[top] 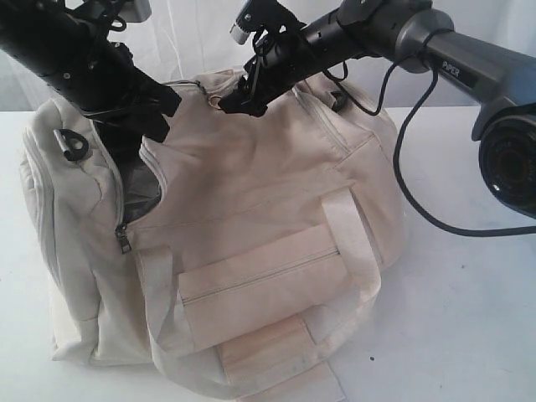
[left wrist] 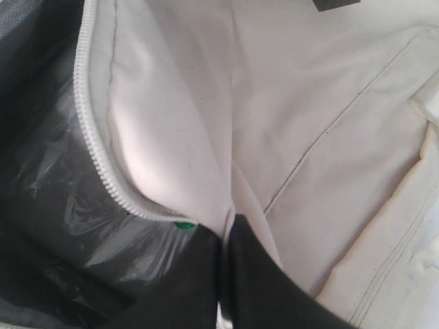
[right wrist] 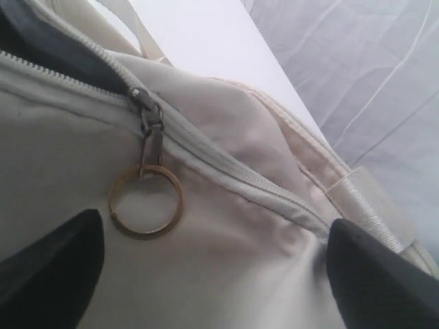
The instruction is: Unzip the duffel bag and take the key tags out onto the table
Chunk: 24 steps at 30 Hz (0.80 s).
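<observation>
A large cream-white fabric duffel bag is sitting in the middle of the exterior view on a wide white desk, its flat front zip pocket facing the lower centre of the frame. At the upper left, the bag's main opening is gaping and showing dark grey lining, and the left arm is reaching down into that gap. In the left wrist view the left end effector is showing its two dark fingers pressed together at the cloth edge beside the white zipper teeth; whether any fabric is pinched between them cannot be told. A tiny green piece is peeking out just beside those fingers at the end of the zipper teeth, too small to identify. From the upper right, the right arm is stretching across to the top of the bag, and the right end effector is hovering there with its fingers spread wide apart. Between them, a grey metal zipper pull carrying a thin brass ring is lying flat on the cloth, untouched by either finger. A black cable is looping down from the right arm.
</observation>
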Tool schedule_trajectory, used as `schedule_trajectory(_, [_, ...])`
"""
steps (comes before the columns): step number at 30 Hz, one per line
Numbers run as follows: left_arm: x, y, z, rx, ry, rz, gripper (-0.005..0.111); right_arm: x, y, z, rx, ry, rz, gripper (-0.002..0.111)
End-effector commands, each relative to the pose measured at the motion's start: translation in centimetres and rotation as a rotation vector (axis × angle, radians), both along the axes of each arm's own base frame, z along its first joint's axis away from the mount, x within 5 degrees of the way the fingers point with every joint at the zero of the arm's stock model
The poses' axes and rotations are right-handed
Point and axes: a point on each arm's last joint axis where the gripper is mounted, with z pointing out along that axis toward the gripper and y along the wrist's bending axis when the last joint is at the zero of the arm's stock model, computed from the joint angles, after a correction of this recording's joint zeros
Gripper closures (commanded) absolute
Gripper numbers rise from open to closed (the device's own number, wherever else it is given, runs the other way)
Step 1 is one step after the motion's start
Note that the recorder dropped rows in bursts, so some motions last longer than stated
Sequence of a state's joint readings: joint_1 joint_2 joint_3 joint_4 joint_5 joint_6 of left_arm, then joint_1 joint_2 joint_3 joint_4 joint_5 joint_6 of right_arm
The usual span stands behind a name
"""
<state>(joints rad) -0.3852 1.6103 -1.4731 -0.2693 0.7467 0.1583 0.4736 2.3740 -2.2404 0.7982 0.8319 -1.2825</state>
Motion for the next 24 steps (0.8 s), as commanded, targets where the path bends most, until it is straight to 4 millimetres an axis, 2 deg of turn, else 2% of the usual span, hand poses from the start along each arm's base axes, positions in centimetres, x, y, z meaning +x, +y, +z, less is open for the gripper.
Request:
schedule_trajectory(1, [-0.6,-0.1,0.7,-0.016,0.002,-0.014,0.107,-0.3,-0.3,1.4,0.015,-0.009,0.004,0.027])
schedule_trajectory(3, [-0.6,-0.1,0.7,-0.017,0.000,-0.013,0.107,-0.6,-0.6,2.6,0.011,-0.032,0.011,0.027])
schedule_trajectory(16, [-0.5,-0.1,0.8,-0.020,-0.011,-0.010,0.107,-0.4,-0.6,1.5,-0.049,-0.064,0.041,0.027])
schedule_trajectory(19, [-0.5,-0.1,0.8,-0.020,-0.011,-0.010,0.107,-0.9,-0.8,1.6,-0.070,-0.029,0.078,0.031])
schedule_trajectory(24, [-0.5,-0.1,0.8,-0.016,-0.016,-0.022,0.107,-1.5,-2.1,3.3,-0.085,0.028,0.053,0.044])
